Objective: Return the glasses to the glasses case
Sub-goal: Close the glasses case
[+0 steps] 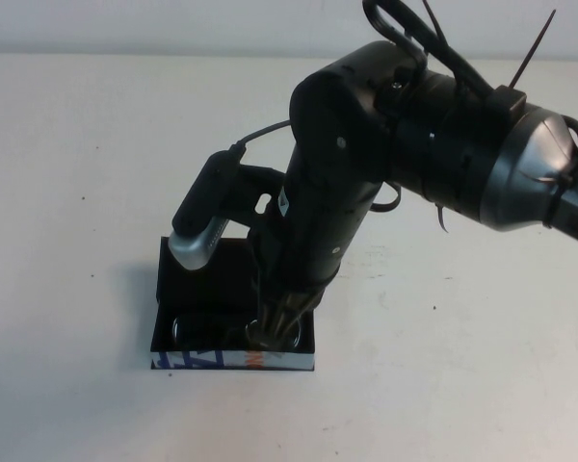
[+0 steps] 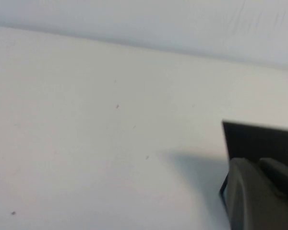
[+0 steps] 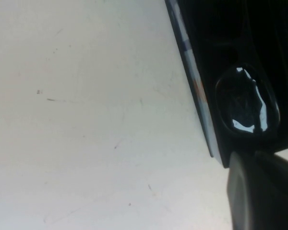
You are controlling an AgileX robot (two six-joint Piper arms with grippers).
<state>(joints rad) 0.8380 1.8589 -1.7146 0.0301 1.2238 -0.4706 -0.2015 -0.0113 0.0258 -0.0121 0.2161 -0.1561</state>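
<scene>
Right claw (image 1: 270,332) hovering above the open black case (image 1: 233,360) on the white tabletop (image 1: 77,192), tip well above the glasses (image 1: 188,330) lying inside; cannot tell whether open or shut, or whether gripping the glasses. One shiny lens of the glasses (image 3: 247,103) showing inside the case (image 3: 192,72) in the right wrist view. Left claw partly in sight, with the case lid (image 2: 259,141) and tabletop (image 2: 86,120) showing in its wrist view.

We saw the glasses case (image 3: 198,91) lying on the pale table (image 3: 86,120), its white edge marked blue and orange. Inside, 1 glossy lens of the glasses (image 3: 247,103) showed. A dark part of the right gripper (image 3: 261,191) sat just beside the case's corner.
</scene>
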